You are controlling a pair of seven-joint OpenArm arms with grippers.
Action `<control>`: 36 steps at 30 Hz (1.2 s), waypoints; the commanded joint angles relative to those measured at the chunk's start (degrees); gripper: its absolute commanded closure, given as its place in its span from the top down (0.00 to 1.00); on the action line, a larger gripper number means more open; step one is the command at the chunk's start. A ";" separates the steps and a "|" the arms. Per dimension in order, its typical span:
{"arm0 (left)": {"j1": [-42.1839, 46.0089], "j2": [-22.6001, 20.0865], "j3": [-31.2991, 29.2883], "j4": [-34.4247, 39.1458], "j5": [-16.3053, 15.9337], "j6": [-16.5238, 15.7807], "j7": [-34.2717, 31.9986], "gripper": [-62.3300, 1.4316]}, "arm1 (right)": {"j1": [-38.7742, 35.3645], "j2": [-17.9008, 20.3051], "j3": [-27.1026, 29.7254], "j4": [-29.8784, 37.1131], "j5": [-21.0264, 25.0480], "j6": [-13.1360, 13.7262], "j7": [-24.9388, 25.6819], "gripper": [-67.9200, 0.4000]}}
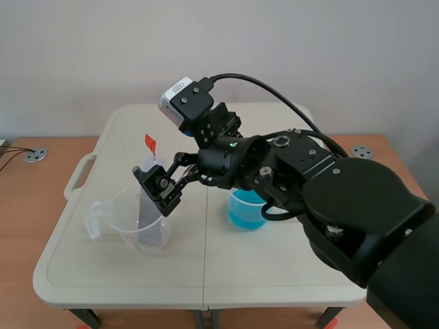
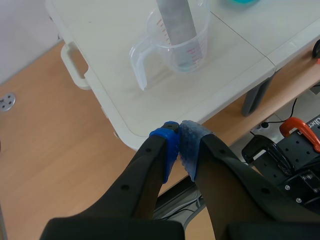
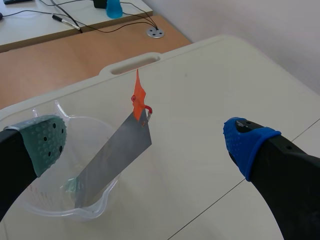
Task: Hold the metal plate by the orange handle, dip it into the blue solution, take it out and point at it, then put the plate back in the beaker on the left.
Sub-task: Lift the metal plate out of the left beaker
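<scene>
The metal plate [image 3: 112, 160] leans in the clear beaker [image 3: 22, 207] on the left of the table, its orange handle [image 3: 138, 97] sticking up above the rim. My right gripper [image 3: 146, 137] is open, with one finger on either side of the plate's upper end and touching neither the plate nor the handle. In the scene view the right gripper [image 1: 159, 185] hangs over the clear beaker [image 1: 140, 223], just below the orange handle [image 1: 149, 142]. The beaker of blue solution [image 1: 245, 209] stands right of it. My left gripper [image 2: 180, 145] is shut on nothing, off the table's near edge.
The white folding table [image 1: 206, 274] has a carry handle [image 1: 77, 177] at its left side. Wooden surface surrounds it. Black gear with an orange clamp [image 2: 300, 131] lies below the table's edge beside the left gripper. Cables and a blue bottle [image 3: 114, 7] lie far off.
</scene>
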 commanded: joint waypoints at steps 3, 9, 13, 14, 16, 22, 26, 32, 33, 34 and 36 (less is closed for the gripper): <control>0.02 0.31 -0.52 0.22 -0.33 0.28 -0.74 0.07 | 3.08 -1.86 -0.02 -1.55 0.22 -0.11 1.03 0.97; 0.02 0.31 -0.52 0.22 -0.33 0.28 -0.76 0.07 | 4.22 -3.82 -0.02 -3.80 0.00 -0.13 2.40 0.88; 0.02 0.31 -0.52 0.22 -0.33 0.28 -0.74 0.07 | 4.17 -4.44 -0.02 -3.80 -0.59 -0.11 2.47 0.80; 0.02 0.31 -0.52 0.22 -0.33 0.28 -0.74 0.07 | 4.17 -4.50 -0.02 -3.80 -1.03 -0.13 2.47 0.78; 0.02 0.31 -0.52 0.22 -0.33 0.28 -0.74 0.07 | 4.15 -4.48 -0.02 -3.80 -1.11 -0.13 2.45 0.72; 0.02 0.31 -0.52 0.22 -0.33 0.28 -0.74 0.07 | 4.15 -4.46 -0.02 -3.85 -1.27 -0.35 2.05 0.63; 0.02 0.31 -0.52 0.22 -0.33 0.28 -0.74 0.07 | 4.15 -4.46 -0.02 -3.85 -1.27 -0.35 2.03 0.51; 0.02 0.31 -0.52 0.22 -0.33 0.28 -0.74 0.07 | 4.13 -4.46 -0.02 -3.85 -1.27 -0.35 2.03 0.35; 0.02 0.31 -0.52 0.22 -0.33 0.28 -0.74 0.07 | 4.13 -4.46 -0.02 -3.85 -1.27 -0.35 2.03 0.32; 0.02 0.31 -0.52 0.22 -0.33 0.28 -0.74 0.07 | 4.13 -4.46 -0.02 -3.85 -1.25 -0.35 2.03 0.29; 0.02 0.31 -0.52 0.22 -0.33 0.28 -0.74 0.07 | 4.13 -4.46 -0.02 -3.85 -1.25 -0.35 2.03 0.23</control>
